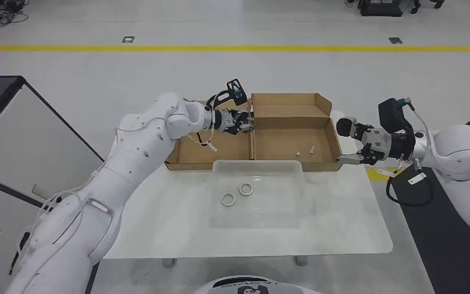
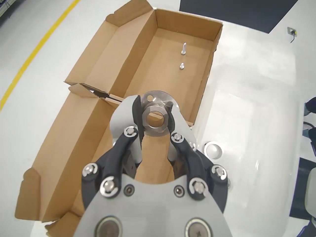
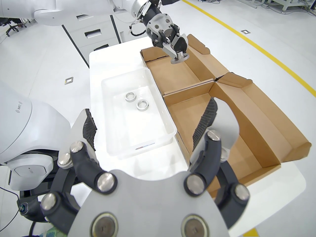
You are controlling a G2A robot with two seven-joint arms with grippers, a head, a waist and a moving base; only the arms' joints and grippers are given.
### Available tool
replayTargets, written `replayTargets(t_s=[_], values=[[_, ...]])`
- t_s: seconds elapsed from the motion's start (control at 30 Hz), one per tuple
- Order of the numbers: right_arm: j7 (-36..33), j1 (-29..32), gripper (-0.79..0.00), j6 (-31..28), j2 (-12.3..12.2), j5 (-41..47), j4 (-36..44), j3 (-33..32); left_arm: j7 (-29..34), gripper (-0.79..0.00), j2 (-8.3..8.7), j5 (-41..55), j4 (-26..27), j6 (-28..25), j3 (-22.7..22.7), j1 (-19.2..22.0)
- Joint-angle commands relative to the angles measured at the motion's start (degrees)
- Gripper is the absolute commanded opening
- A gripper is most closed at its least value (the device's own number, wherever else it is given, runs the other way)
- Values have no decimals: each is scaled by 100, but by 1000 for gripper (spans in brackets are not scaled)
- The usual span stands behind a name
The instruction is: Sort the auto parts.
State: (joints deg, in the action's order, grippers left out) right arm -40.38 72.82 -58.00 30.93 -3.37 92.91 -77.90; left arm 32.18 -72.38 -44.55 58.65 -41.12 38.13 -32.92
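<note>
Grips a flanged metal hub by its neck in the clenched left claw, above the cardboard box compartment right beneath, with the right claw released and apart, risking a tipped drop onto the divider just ahead through off-centre release.

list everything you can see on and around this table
table: one, white, under everything
cardboard compartments: two, brown, open, side by side at the table's far side
clear tray: one, transparent, in front of the compartments
metal rings: two, silver, apart, inside the tray
bolts: two, silver, in the compartment nearer the right arm
flanged part: one, silver, held above the other compartment
floor line: one, yellow, beyond the table
left gripper: grey and black, shut on the flanged part
right gripper: grey and black, open, beside the bolt compartment's outer end
</note>
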Motion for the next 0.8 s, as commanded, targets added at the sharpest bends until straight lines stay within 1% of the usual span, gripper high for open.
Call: replayTargets(t_s=[0.0, 0.17, 0.43, 0.67, 0.7, 0.77], values=[[0, 0, 0, 0, 0, 0, 0, 0, -61, -785, -74, -94, -185, 52, -114, 74], [0, 0, 0, 0, 0, 0, 0, 0, -184, -785, -260, -489, -637, 158, -414, 245], [0, 0, 0, 0, 0, 0, 0, 0, -476, -785, -533, -1368, -1322, 130, -884, 450], [0, 0, 0, 0, 0, 0, 0, 0, -669, -785, -782, -1813, -1797, 51, -1188, 543], [0, 0, 0, 0, 0, 0, 0, 0, -741, -785, -817, -1767, -1874, 55, -1183, 551], [0, 0, 0, 0, 0, 0, 0, 0, -718, -785, -893, -1866, -1995, 30, -1277, 542]])
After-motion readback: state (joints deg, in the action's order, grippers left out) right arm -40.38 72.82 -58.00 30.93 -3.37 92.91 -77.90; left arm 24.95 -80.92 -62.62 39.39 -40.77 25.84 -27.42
